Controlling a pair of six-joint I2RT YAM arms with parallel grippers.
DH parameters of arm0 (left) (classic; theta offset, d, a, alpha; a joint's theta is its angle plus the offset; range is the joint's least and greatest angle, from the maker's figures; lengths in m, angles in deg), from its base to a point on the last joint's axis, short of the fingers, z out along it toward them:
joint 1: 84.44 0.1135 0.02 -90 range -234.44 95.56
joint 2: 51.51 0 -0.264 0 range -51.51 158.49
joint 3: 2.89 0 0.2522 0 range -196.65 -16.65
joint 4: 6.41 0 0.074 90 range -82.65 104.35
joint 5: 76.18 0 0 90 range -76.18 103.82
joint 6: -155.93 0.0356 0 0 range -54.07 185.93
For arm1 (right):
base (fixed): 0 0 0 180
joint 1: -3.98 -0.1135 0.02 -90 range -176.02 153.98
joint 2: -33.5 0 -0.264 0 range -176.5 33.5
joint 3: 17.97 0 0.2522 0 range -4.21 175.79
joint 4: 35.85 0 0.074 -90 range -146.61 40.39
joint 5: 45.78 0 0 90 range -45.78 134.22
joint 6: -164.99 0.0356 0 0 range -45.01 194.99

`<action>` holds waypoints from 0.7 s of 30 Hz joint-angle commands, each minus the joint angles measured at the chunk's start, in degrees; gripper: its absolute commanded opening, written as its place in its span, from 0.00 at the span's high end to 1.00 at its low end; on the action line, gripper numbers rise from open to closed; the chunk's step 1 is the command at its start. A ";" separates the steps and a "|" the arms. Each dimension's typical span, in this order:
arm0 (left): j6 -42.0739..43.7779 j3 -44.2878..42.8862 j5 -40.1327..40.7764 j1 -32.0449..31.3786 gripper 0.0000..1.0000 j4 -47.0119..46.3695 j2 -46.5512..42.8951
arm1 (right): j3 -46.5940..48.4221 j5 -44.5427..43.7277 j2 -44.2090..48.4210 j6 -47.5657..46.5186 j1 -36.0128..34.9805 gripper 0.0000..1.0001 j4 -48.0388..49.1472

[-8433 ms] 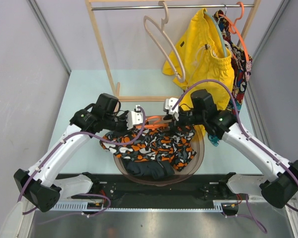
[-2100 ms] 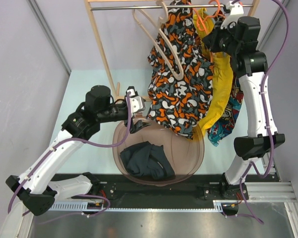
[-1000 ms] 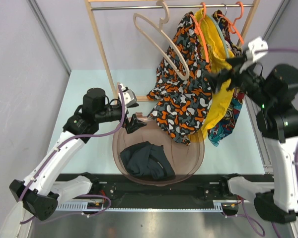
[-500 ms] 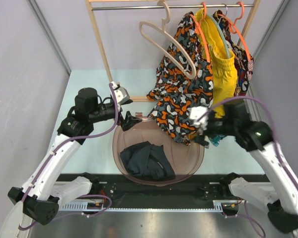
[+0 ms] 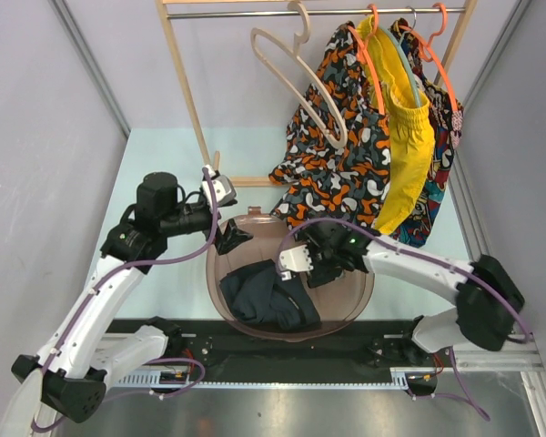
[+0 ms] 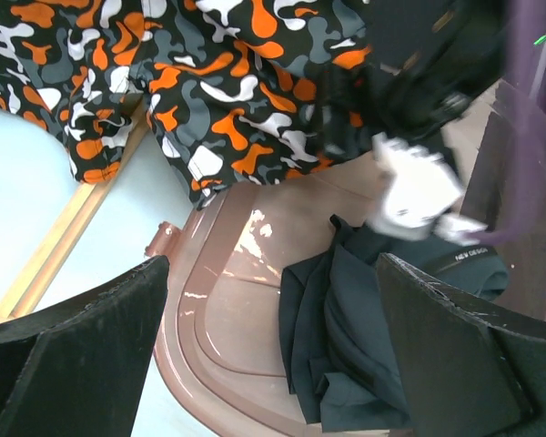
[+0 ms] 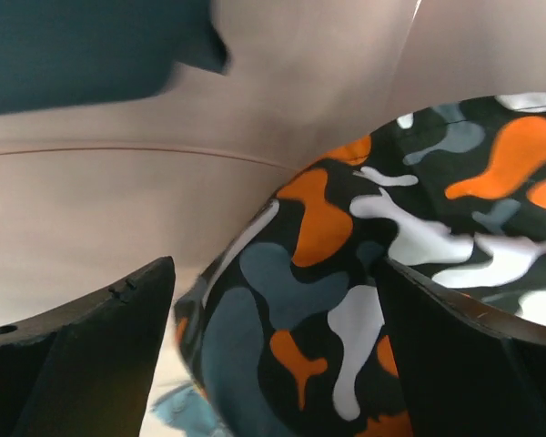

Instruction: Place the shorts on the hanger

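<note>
shorts (image 5: 332, 164) draped on hanger (image 5: 371, 59), left pincer (image 6: 273, 296) and right pincer (image 7: 273, 291) released, holding nothing

I see my left arm (image 5: 100, 300) rising from its base at the near left, bending at the elbow and turning its forearm to the right; the left gripper (image 5: 226, 217) at its end points toward the middle with its jaws spread wide, gripping nothing; in the left wrist view its two dark fingers (image 6: 73, 337) stand far apart at either edge. My right arm (image 5: 419, 264) folds low from the near right, its forearm running leftward across the middle; the right gripper (image 5: 296, 262) faces left and downward, jaws likewise wide, gripping nothing; its fingers (image 7: 82, 337) sit well apart in the right wrist view. The two grippers are near each other, not touching.
</note>
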 commanded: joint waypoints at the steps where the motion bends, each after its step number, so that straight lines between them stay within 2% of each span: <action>1: 2.62 0.85 0.05 0.72 0.00 1.12 -1.50 | -1.33 -15.34 -5.84 -3.05 0.23 0.08 14.72; 3: 2.97 1.02 0.14 0.98 0.00 0.95 -1.50 | -1.24 -18.43 -6.73 -3.05 0.67 0.22 17.54; 4: 2.97 1.03 -0.03 1.07 0.00 0.86 -1.50 | -1.33 -21.50 -6.82 -2.96 0.76 0.38 20.52; 6: 2.89 0.94 -0.82 1.42 0.00 0.69 -1.33 | -1.33 -23.98 -5.69 -3.57 0.76 0.62 23.96; 7: 2.97 0.76 -1.26 1.69 0.00 0.60 -0.89 | -1.24 -26.25 -2.64 -4.62 0.67 1.00 29.46; 11: 2.54 0.85 -2.06 1.95 0.00 0.07 -0.45 | -1.06 -27.24 1.08 -10.59 2.51 1.00 39.60; 13: 2.27 1.02 -2.32 2.13 0.00 -0.54 -0.19 | -0.71 -26.01 1.09 -12.36 5.92 1.00 44.35; 16: 1.74 0.94 -2.67 2.39 0.00 -0.98 0.34 | 0.60 -24.08 -1.80 -14.30 12.41 1.00 50.24; 20: 1.30 0.94 -2.41 3.01 0.00 -1.42 0.78 | 3.33 -21.44 -6.54 -13.69 18.24 1.00 53.32; 21: 1.30 0.94 -2.32 3.36 0.00 -1.42 0.87 | 3.77 -20.66 -7.43 -13.51 19.03 0.96 52.81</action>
